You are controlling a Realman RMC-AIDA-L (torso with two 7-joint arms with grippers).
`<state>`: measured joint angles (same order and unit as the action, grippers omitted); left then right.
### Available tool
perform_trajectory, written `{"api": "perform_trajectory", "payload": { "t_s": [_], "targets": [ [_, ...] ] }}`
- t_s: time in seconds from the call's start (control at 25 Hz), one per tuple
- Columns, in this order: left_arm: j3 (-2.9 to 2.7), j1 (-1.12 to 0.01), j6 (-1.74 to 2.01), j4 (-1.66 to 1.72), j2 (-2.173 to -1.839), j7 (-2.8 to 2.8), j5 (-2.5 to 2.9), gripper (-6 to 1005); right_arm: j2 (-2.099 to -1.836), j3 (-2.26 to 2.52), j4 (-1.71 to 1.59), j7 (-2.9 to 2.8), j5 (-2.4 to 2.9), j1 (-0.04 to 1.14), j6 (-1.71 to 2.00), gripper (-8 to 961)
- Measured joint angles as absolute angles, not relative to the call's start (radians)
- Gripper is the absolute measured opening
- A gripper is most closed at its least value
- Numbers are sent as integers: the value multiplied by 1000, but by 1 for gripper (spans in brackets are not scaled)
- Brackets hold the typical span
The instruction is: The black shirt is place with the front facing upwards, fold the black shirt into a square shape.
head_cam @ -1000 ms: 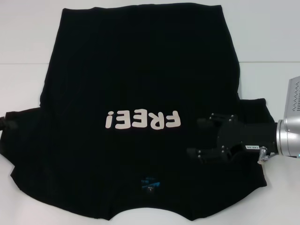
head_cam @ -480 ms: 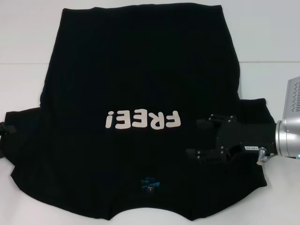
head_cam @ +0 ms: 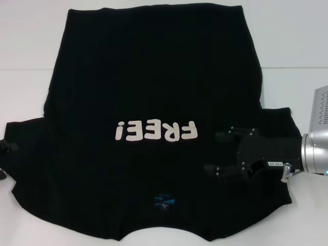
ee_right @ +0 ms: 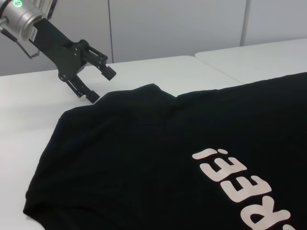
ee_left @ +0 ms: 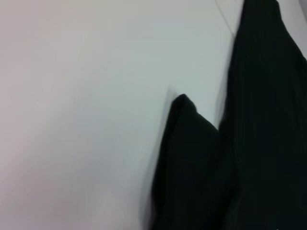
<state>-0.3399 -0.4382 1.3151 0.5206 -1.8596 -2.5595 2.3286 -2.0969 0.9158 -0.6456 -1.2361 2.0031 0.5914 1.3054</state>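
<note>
Black soft-fabric short-sleeved shirt [head_cam: 154,102] lies spread flat, front up, on the white table [head_cam: 292,92], its white blocky "FREE!" lettering [head_cam: 156,131] reading upside down from the head view and its small blue neck label [head_cam: 164,201] near the edge closest to the robot.

From the jaws outward: the right gripper [head_cam: 215,152] has its two black fingers [head_cam: 224,136] spread apart with nothing between them, poised over the shirt at the shoulder beside its right sleeve [head_cam: 279,123], just beyond the end of the lettering. Behind the fingers a black gripper body joins a silver wrist [head_cam: 312,151] reaching in from the right edge.

The left gripper [ee_right: 100,84] shows in the right wrist view, jaws parted and empty, hanging above bare table just off the tip of the shirt's left sleeve [ee_right: 151,91]. In the head view only a sliver of it appears at the left edge, by that sleeve.

The left wrist view shows the sleeve's pointed black tip [ee_left: 184,108] lying on white tabletop.
</note>
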Motion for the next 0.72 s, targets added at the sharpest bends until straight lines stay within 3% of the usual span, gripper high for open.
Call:
{"api": "perform_trajectory", "payload": {
  "t_s": [0.72],
  "targets": [
    [-334, -445, 1272, 490, -1861, -2565, 2326, 930, -2097, 916, -645, -1235, 2005, 591, 1308, 946]
  ]
}}
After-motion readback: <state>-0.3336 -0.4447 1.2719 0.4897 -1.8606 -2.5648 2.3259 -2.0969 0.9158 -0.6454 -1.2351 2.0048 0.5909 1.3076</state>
